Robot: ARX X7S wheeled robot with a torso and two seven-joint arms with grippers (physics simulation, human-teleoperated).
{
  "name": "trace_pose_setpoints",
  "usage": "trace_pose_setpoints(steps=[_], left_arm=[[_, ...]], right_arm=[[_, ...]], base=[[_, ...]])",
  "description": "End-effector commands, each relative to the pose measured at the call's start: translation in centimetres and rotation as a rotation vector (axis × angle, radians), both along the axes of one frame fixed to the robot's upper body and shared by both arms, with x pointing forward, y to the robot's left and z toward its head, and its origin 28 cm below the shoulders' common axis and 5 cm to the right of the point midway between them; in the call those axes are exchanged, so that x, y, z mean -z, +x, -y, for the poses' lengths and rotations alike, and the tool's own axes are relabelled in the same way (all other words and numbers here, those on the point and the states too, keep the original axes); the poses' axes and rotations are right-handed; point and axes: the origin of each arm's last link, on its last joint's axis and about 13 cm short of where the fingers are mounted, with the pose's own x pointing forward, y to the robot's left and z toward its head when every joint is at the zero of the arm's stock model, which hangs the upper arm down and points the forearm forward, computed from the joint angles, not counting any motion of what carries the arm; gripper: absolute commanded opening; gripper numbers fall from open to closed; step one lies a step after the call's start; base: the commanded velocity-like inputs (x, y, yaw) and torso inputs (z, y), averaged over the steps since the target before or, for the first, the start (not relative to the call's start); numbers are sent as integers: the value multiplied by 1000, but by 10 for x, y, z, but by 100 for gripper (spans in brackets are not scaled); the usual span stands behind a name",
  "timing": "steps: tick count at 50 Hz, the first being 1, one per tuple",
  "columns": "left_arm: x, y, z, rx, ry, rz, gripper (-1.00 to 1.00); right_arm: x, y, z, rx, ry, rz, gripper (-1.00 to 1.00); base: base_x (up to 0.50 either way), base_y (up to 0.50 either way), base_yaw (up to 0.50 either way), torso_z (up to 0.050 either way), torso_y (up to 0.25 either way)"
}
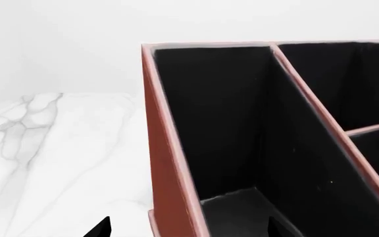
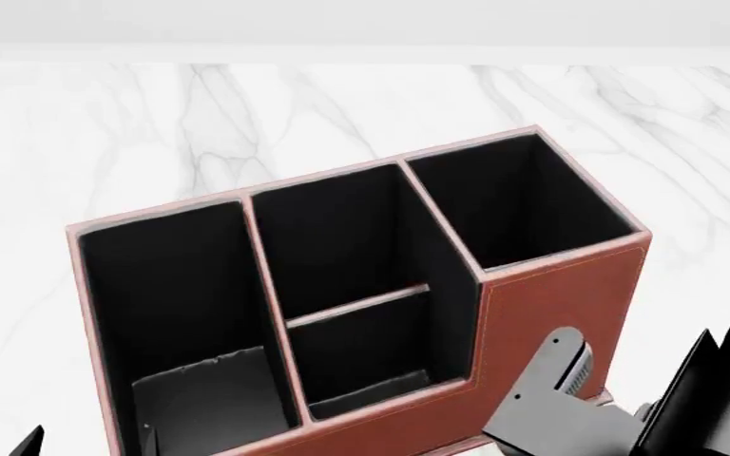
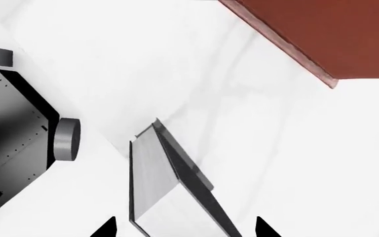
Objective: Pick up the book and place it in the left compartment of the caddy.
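The reddish-brown caddy (image 2: 555, 294) with black lining fills the head view. Its left compartment (image 2: 168, 285) is the long undivided cell. That cell is empty; the dark flat surface low in its near end is its floor. In the left wrist view the caddy wall (image 1: 166, 163) and the left compartment (image 1: 222, 123) show from above, with a grey surface at the cell's bottom. My left gripper (image 1: 189, 229) is open and empty, its tips straddling the caddy's left wall. My right gripper (image 3: 184, 228) is open near the table, beside the caddy's corner (image 3: 321, 39).
The caddy stands on a white marble table (image 2: 149, 123). The middle cells are split by a thin divider (image 2: 358, 306); the tall squarish cell (image 2: 517, 199) is at right. A grey, black-edged slab (image 3: 153, 173) stands beyond my right fingertips, untouched; I cannot tell what it is. My right arm (image 2: 720, 399) is near the caddy's front right.
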Motion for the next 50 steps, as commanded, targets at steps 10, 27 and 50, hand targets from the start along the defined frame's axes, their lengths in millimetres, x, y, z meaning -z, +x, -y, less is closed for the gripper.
trace_pose_setpoints(steps=[10,27,50], left_arm=[[0,0,0,2,-1,1,100],[0,0,1,6,0,0,100],[0,-1,0,6,2,2,100]], right_arm=[[10,3,3,4,-30,8,-100],[13,3,0,-14,-11,-9,-100],[-2,27,-13,186,330,264,-100]], base=[[0,0,0,0,0],[0,0,1,0,0],[0,0,2,-1,0]])
